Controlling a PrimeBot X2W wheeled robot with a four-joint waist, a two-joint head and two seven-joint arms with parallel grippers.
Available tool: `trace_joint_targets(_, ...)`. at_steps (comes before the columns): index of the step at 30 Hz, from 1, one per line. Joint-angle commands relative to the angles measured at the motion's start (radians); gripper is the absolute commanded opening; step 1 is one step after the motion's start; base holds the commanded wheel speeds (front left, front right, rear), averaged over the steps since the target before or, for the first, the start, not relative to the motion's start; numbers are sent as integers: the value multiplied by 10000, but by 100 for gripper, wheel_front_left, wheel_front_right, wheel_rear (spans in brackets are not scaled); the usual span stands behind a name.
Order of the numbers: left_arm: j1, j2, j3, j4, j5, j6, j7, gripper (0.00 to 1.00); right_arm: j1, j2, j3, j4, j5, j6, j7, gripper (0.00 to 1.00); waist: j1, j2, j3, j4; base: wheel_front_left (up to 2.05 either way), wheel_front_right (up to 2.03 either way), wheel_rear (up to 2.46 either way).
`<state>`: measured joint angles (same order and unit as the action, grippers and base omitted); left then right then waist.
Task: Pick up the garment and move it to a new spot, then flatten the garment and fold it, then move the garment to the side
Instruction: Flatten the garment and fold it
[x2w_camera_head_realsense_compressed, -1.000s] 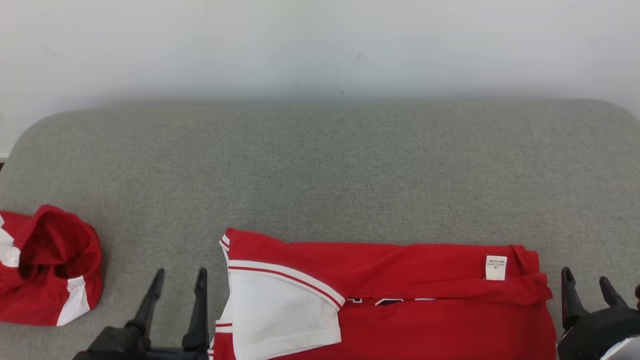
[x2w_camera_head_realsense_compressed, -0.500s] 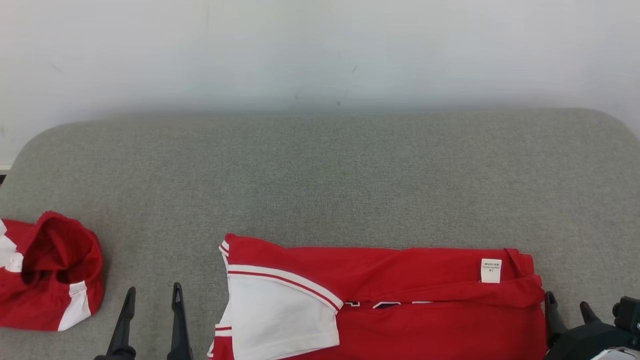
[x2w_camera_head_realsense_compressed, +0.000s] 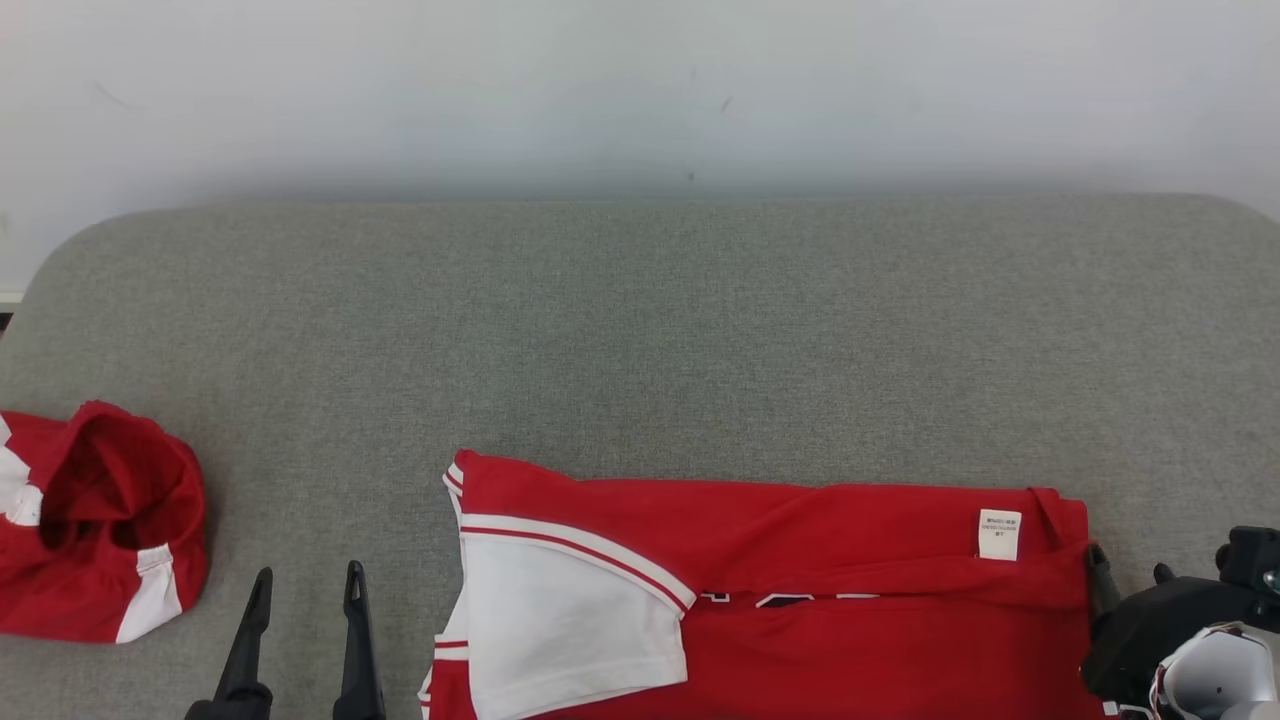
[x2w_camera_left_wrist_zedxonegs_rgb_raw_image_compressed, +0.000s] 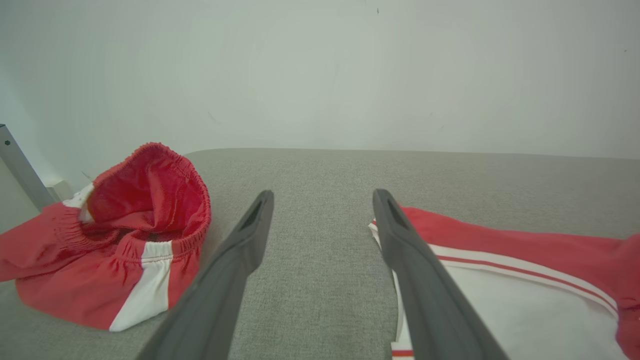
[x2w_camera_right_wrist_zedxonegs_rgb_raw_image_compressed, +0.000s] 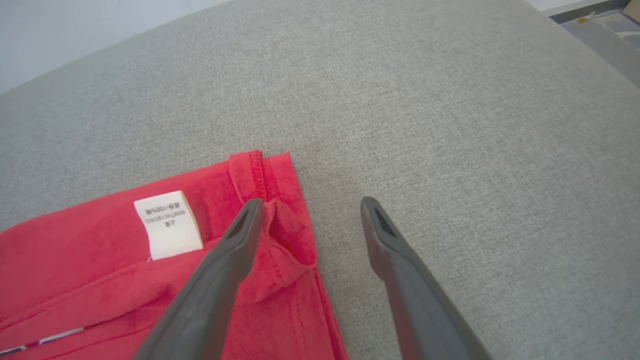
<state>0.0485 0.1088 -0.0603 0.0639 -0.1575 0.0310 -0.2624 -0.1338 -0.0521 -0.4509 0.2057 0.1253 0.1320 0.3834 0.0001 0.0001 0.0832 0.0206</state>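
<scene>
At the far left of the grey fabric-covered tabletop lies a crumpled pair of red-and-white shorts, which I leave alone. Just right of them my left claw hovers over bare cloth, released, its two fingers spread wide with nothing between them; the garment begins a little way to its right, close to the inner finger but not touching that I can see. The garment sits at the near edge, centre to right, its long axis running left to right across my front. It is a red jersey, partly folded, with a white sleeve edged in red and white stripes at its left end, a strip of dark lettering under the fold, and a small white label near its far right corner. My right claw is the nearer one: also released and empty, it straddles that right corner, one finger over the bunched red hem, the other over bare tabletop. I judge a pinch there comes next.
</scene>
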Motion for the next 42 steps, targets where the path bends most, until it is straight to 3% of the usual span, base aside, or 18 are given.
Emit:
trace_joint_targets(1, -80, -97, 71, 48, 130, -87, -31, 100, -119, 34, -44, 70, -150, -20, 302, 100, -1, -1, 99, 50, 0, 0, 0)
trace_joint_targets(9, -212, -283, 197, 128, 291, -303, -31, 100, -395, 31, 44, 392, -606, -20, 1584, 100, -1, -1, 323, 155, 0, 0, 0)
trace_joint_targets(21, -326, -479, 357, 244, 386, -554, -31, 100, -627, 64, 484, 1239, -178, -19, 2558, 100, -1, -1, 523, 268, 0, 0, 0)
trace_joint_targets(22, -322, -490, 363, 253, 410, -543, -31, 100, -647, 76, 535, 1334, -87, -19, 2646, 89, -1, -1, 520, 277, 0, 0, 0)
trace_joint_targets(24, -296, -506, 388, 272, 431, -550, -32, 100, -705, 96, 664, 1383, 11, -17, 2700, 7, -1, -1, 515, 294, 0, 0, 0)
trace_joint_targets(25, -284, -520, 409, 297, 442, -558, -32, 100, -760, 92, 657, 1374, 79, -17, 2644, 0, -1, -1, 506, 307, 0, 0, 0)
trace_joint_targets(32, -157, -541, 584, 517, 375, -641, -32, 100, -1029, 20, 87, 1024, -56, -20, 1995, 0, -1, -1, 388, 168, 0, 0, 0)
trace_joint_targets(42, -289, -582, 735, 646, -413, -928, -32, 100, -1290, 14, -1896, -53, -893, -20, 1445, 0, -1, -1, 315, -371, 0, 0, 0)
